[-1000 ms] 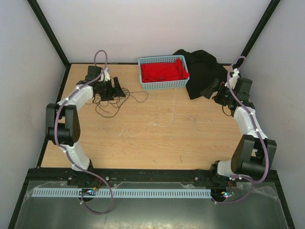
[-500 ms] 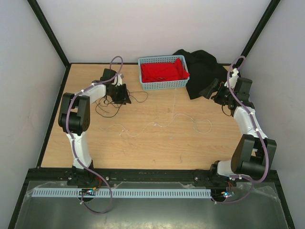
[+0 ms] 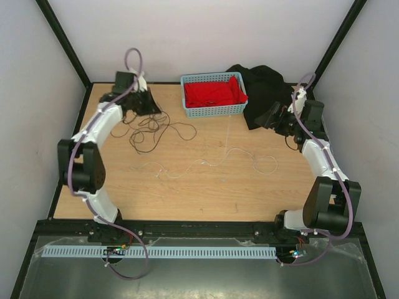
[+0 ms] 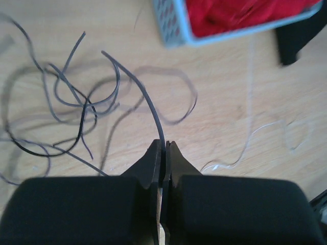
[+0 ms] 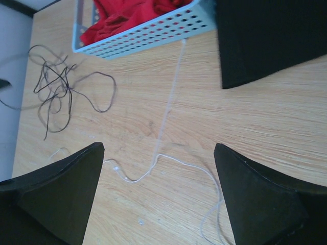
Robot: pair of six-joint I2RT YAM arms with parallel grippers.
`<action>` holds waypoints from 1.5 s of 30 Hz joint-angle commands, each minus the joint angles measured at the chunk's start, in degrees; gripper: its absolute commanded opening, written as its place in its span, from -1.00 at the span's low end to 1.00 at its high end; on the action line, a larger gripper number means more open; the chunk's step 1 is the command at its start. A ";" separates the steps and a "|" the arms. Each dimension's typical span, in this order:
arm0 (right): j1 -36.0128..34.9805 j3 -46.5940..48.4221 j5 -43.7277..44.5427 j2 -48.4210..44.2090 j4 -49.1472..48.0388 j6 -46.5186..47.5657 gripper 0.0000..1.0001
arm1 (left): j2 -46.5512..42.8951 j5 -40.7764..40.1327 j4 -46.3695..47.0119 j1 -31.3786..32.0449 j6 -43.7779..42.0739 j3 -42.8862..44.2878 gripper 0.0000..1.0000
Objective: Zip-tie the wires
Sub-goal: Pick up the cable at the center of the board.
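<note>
The black wires point(image 3: 151, 132) lie in a loose tangle at the far left of the table. One black strand point(image 4: 148, 102) curves up out of my left gripper point(image 4: 164, 146), which is shut on it, near the back left corner point(image 3: 146, 103). Whitish wires point(image 3: 212, 163) curl across the middle of the table. The zip tie point(image 5: 171, 92) is a straight white strip running from the blue basket point(image 3: 214, 111) toward the near edge. My right gripper point(image 5: 158, 148) hangs open above the black cloth's near edge, holding nothing; from above the right gripper point(image 3: 274, 117) is at the far right.
The blue basket point(image 5: 148, 35) holds a red cloth point(image 3: 212, 92). A black cloth point(image 3: 265, 90) lies heaped to the basket's right, next to my right gripper. Black frame posts and grey walls close in the table on three sides.
My left gripper has shut on a black strand and swung back toward the far left corner, lifting that strand while the black tangle stays on the table. My right arm has edged slightly left.
</note>
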State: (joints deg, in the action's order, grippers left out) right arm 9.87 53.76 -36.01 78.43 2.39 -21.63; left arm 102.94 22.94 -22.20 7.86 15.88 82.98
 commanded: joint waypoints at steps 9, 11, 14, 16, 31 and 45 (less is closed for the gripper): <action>-13.65 1.61 0.56 -0.50 -8.52 -6.09 1.00 | -11.03 12.68 0.38 -13.61 7.03 17.81 -1.00; -15.54 2.06 0.63 0.01 -10.15 -7.08 1.00 | -10.71 14.98 0.33 -14.65 7.95 21.06 -1.00; -18.36 2.91 -0.62 0.60 -13.53 -9.77 1.00 | -11.07 18.09 1.38 -14.63 9.79 22.96 -1.00; -20.52 3.47 -1.22 0.54 -16.56 -10.64 0.99 | -12.16 20.48 3.46 -14.42 12.54 21.53 -1.00; -39.23 -6.33 9.34 0.37 -44.08 -27.85 0.99 | -28.17 9.94 13.53 -3.16 22.31 0.50 -1.00; -48.46 -8.72 20.24 5.24 -50.22 -38.10 0.99 | -37.91 -7.60 20.48 8.25 27.09 -12.20 -1.00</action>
State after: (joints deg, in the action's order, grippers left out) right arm -37.36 44.80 -19.18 81.89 -44.51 -55.96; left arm 67.44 21.19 -6.37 14.41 41.50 72.20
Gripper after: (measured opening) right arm 0.993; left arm 0.007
